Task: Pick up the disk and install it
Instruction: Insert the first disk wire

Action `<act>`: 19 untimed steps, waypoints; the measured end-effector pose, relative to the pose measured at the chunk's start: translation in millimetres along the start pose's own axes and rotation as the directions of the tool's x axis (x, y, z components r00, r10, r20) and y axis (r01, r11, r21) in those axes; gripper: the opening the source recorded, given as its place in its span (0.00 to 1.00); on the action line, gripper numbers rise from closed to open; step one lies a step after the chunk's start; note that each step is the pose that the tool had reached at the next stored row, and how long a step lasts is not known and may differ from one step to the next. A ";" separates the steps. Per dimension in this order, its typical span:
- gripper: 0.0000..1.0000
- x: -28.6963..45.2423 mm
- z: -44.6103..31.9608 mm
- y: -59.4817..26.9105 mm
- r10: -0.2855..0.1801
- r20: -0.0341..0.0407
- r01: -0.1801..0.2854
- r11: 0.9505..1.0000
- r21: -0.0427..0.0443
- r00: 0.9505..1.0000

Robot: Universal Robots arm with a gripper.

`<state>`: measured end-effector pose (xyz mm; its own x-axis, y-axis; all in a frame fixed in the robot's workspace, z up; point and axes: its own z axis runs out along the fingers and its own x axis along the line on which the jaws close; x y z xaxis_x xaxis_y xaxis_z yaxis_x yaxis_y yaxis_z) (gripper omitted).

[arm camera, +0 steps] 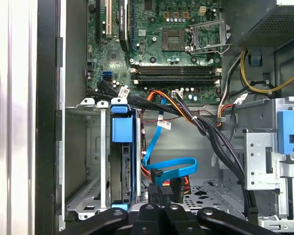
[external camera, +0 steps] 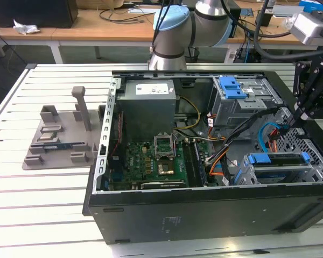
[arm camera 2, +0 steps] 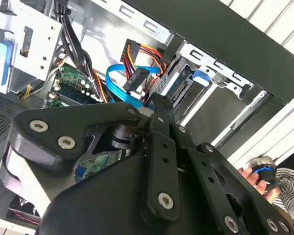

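The disk (external camera: 274,173) sits inside the lower drive cage (external camera: 317,171) of the open computer case, at the exterior view's right, with its blue side rail (external camera: 274,158) on top. In the first wrist view the disk (arm camera: 123,171) stands on edge in the cage, and its blue rail tab (arm camera: 122,128) points toward the motherboard. My gripper (external camera: 295,122) hovers just above the case beside that cage. Its fingers (arm camera: 152,198) are shut together with nothing between them. The second wrist view shows the fingertips (arm camera 2: 159,105) close to the disk (arm camera 2: 172,87) and the loose cable plugs.
A loose blue data cable (arm camera: 171,164) and orange-black power wires (arm camera: 186,110) lie beside the cage. The case also holds a grey power supply (external camera: 148,110), a motherboard (external camera: 151,161) and an upper cage with a blue tab (external camera: 231,88). A grey fixture (external camera: 59,137) lies on the table. A hand (arm camera 2: 257,177) holds a round device.
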<state>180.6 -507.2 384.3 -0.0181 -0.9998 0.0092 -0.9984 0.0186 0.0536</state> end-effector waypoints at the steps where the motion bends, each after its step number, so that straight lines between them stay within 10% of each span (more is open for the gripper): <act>1: 0.11 0.0 0.0 0.0 0.000 0.000 0.000 1.000 0.000 1.000; 7: 0.30 -0.2 0.0 0.0 0.000 0.000 0.000 1.000 0.000 1.000; 10: 0.30 -14.3 3.3 0.1 0.001 -0.011 -0.001 1.000 0.000 1.000; 15: 0.30 -20.2 25.8 -3.7 0.001 -0.023 -0.001 1.000 0.000 1.000; 19: 0.30 -20.2 28.1 -4.1 0.001 -0.026 -0.001 1.000 0.000 1.000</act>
<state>183.5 -487.3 355.9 -0.0181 -0.9992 0.0357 -0.9984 0.0200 0.0536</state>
